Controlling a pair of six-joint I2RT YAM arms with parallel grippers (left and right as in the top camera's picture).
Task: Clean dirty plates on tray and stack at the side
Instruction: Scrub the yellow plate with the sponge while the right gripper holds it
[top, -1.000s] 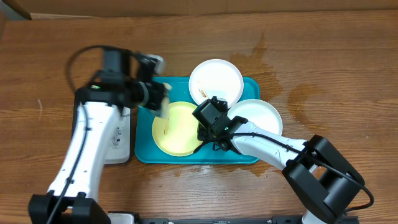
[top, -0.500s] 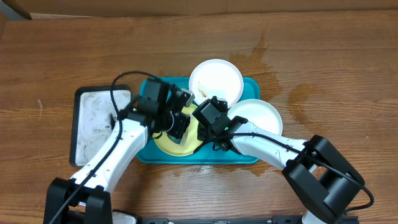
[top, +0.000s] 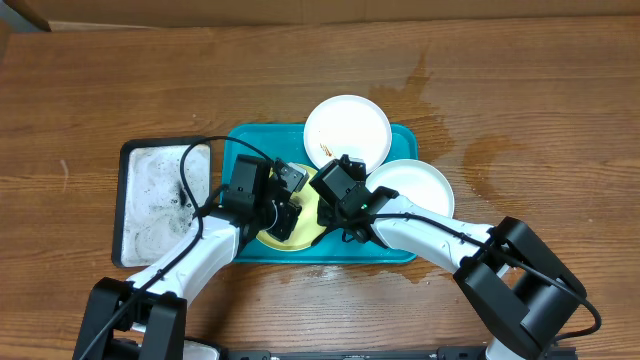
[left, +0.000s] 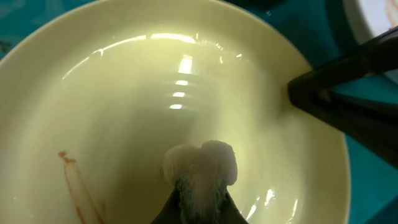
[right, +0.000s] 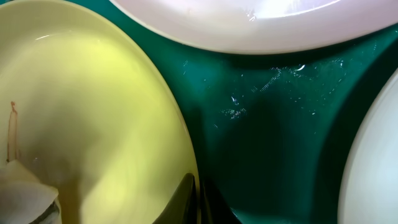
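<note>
Your yellow plate (left: 155, 112) lies in the near-left part of the teal tray (top: 385, 256), wet and glossy, with a brown smear (left: 78, 180) on it. The left gripper (left: 200, 208) is clamped on a white wad (left: 202, 162) pressed to the plate, and the right gripper (right: 196, 198) pinches the plate's rim. From above, both arms hide most of that plate. One white plate (top: 347, 128) sits at the tray's far edge and another (top: 415, 185) overhangs its right edge. A soapy black-rimmed tray (top: 122, 200) lies just left of it, and the wooden table (top: 540, 90) shows wet patches (top: 475, 155) to its right
</note>
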